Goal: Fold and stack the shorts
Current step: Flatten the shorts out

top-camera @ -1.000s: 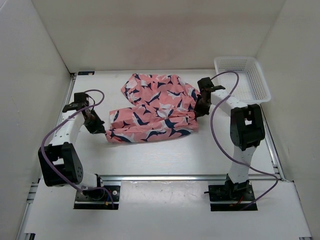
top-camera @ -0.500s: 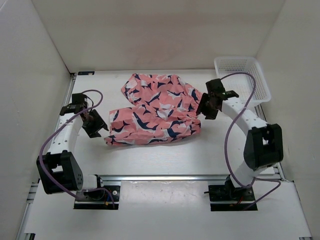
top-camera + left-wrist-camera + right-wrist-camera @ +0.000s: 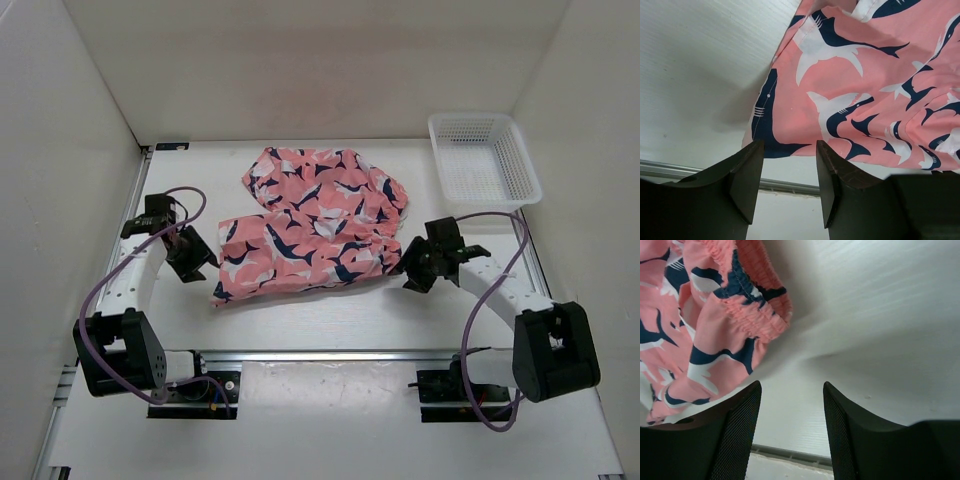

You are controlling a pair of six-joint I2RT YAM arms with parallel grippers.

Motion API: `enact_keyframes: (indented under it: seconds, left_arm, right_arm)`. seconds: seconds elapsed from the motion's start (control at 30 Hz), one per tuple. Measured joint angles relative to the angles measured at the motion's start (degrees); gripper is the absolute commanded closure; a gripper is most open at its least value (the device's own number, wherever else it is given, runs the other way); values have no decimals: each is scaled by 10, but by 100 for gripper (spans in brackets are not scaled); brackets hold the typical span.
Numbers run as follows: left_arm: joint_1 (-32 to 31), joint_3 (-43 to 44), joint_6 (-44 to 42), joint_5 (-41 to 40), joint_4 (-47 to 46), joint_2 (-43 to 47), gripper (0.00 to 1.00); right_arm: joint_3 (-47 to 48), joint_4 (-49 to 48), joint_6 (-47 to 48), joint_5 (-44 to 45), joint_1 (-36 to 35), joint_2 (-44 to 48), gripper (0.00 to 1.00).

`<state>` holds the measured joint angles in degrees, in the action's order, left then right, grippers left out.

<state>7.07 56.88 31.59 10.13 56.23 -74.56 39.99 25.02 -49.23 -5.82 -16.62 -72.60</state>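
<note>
Your left claw [image 3: 787, 172] is open and holds nothing. The lower left corner of the shorts [image 3: 310, 225] lies just in front of it, flat on the table [image 3: 330, 315]. I cannot tell whether the claw touches the cloth.

Your right claw [image 3: 790, 422] is open as well and is empty. In the right wrist view you see the gathered elastic edge of the shorts near its left side, and bare table in the gap.

The shorts lie rumpled in the middle of the table, between both claws. The white basket [image 3: 485, 160] sits in the far right corner, well apart from them.
</note>
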Motion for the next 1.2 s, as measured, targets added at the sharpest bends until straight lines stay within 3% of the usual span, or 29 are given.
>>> enact_keyframes:
  seconds: [0.4, 0.5, 0.53, 0.63, 0.7, 0.93, 1.2]
  left_arm:
    - [0, 0, 7, 4, -5, 7, 44]
    - [0, 0, 10, 6, -4, 11, 44]
    - [0, 0, 11, 7, -3, 12, 44]
    - [0, -3, 17, 16, 3, 27, 41]
    - [0, -10, 20, 21, 10, 46, 38]
    - [0, -90, 56, 31, 47, 120, 31]
    - [-13, -189, 125, 52, 60, 172, 34]
  right_arm:
    - [-43, -206, -52, -51, 0, -57, 45]
    - [-43, -235, -57, -53, 0, -89, 56]
    - [-43, -240, -58, -53, 0, -102, 69]
    - [-42, -249, -61, -53, 0, -131, 91]
    - [-40, -249, -59, -51, 0, -137, 100]
    - [-8, -218, -52, -32, 0, -135, 100]
    - [16, -187, -42, -23, 0, -129, 100]
